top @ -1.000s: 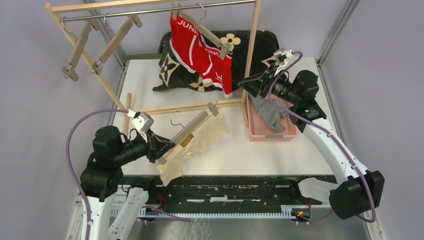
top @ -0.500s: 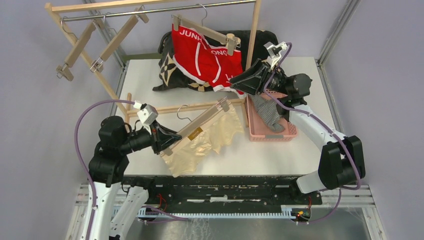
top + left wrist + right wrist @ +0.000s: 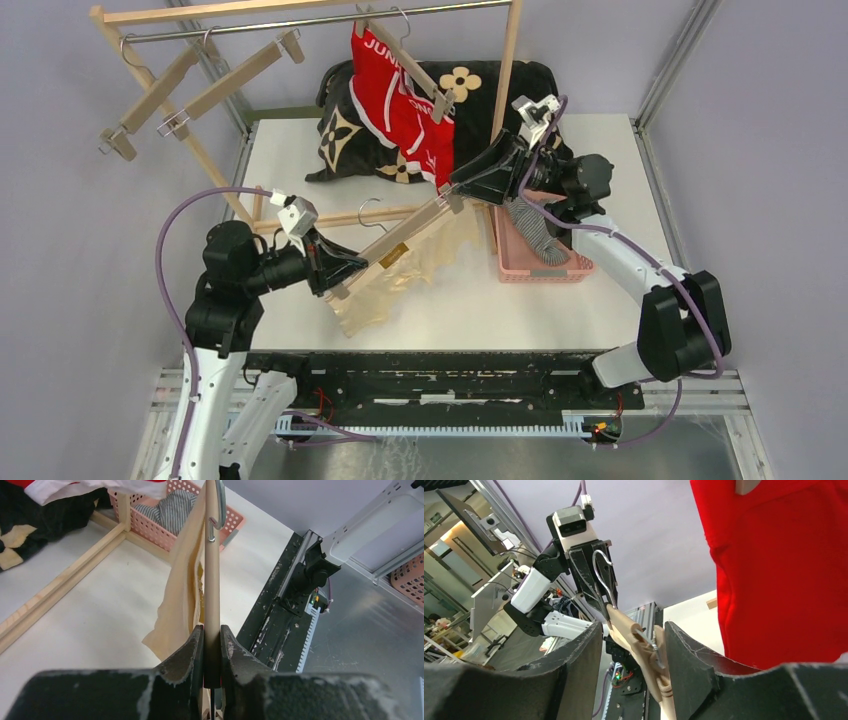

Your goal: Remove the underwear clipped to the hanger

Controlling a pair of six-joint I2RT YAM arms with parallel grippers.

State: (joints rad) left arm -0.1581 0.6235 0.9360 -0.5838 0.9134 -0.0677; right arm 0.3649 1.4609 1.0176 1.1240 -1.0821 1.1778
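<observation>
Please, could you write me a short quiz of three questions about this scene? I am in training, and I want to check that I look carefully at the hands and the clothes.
1. True or false: the left hand is shut on the wooden hanger.
2. Where does the striped underwear lie? A) in the pink basket; B) clipped to a hanger; C) on the black cushion.
3. Short answer: what colour is the underwear on the rack?

Key: 1 true; 2 A; 3 red.
</observation>
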